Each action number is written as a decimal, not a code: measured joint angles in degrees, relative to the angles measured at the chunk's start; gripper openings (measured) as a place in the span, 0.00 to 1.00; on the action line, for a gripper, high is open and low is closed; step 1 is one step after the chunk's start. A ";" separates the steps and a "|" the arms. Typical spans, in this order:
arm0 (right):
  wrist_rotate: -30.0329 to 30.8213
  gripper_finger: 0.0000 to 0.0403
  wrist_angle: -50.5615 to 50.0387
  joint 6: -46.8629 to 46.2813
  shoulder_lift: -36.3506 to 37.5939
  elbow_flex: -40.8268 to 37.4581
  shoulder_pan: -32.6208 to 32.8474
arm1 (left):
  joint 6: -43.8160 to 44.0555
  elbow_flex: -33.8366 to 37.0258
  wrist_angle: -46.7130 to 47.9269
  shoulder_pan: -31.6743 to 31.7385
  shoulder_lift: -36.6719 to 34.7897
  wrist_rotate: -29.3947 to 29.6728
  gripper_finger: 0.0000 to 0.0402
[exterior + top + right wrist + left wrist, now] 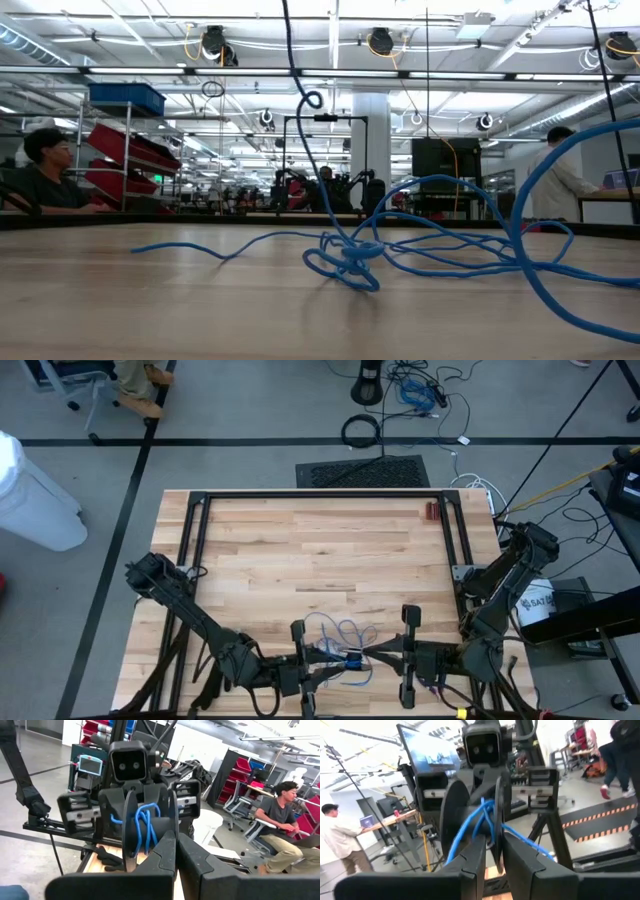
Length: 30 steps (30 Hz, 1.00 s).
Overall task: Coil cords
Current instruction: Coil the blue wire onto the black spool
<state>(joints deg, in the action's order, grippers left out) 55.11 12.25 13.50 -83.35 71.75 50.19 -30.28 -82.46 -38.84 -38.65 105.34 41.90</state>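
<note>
Currently I see both arms held high above the near edge of the pale butcher-block wooden table (300,550), grippers facing each other. Between them sits a dark round plastic spool (470,820), its two thin disc flanges edge-on, with the thin glossy blue cord (420,250) wound a few turns around its hub. Left gripper (300,660) has its matte black fingers (472,865) narrowly parted, pinching one flange. Right gripper (405,657) has fingers pressed fully together at the spool's other flange; can't tell if it grips anything. The rest of the cord lies in loose tangled loops on the wood, one strand rising upward.
</note>
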 joint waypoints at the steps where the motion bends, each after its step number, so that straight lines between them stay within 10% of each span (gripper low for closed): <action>1: 0.07 0.00 0.00 -0.01 0.00 0.00 0.00 | 0.00 0.00 -0.02 0.00 0.00 -0.02 0.17; 12: 0.21 0.01 -1.30 -0.61 0.00 0.02 0.10 | -0.48 0.02 0.10 -0.44 0.00 0.19 0.01; 30: 4.84 0.33 -2.37 1.33 1.02 0.02 5.92 | 8.12 0.02 10.51 -2.25 -4.84 3.34 0.01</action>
<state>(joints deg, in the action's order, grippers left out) 59.95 9.88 14.83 -82.33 71.77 56.12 -22.17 -82.43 -28.33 -40.91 100.50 45.25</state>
